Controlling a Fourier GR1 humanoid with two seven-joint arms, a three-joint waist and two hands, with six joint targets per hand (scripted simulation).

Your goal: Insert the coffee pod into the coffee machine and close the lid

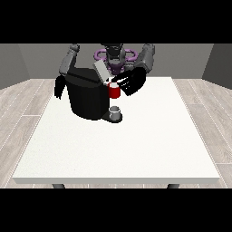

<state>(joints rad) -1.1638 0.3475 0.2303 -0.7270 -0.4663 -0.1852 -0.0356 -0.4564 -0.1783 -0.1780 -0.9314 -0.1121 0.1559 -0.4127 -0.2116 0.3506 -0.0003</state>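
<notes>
- One coffee machine (pixel 88 97), lid (pixel 100 71) raised, just beside the hand at the view's right (pixel 131 81).
- Fingers spread, holding nothing visible, touching one red thing at the machine (pixel 114 91).
- One grey thing (pixel 115 111) below that hand.
- Other hand (pixel 59 87) hanging; fingers unclear.

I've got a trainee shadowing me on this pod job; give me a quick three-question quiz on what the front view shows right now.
1. True or false: the coffee machine has its lid raised.
2. Which hand is next to the red thing at the machine? A) the hand at the view's left B) the hand at the view's right C) neither
3. Fill in: a small grey thing sits on the machine's base, directly ____ the red thing.

Key: 1 true. 2 B; the other hand hangs beside the machine's far side. 3 below.
</notes>
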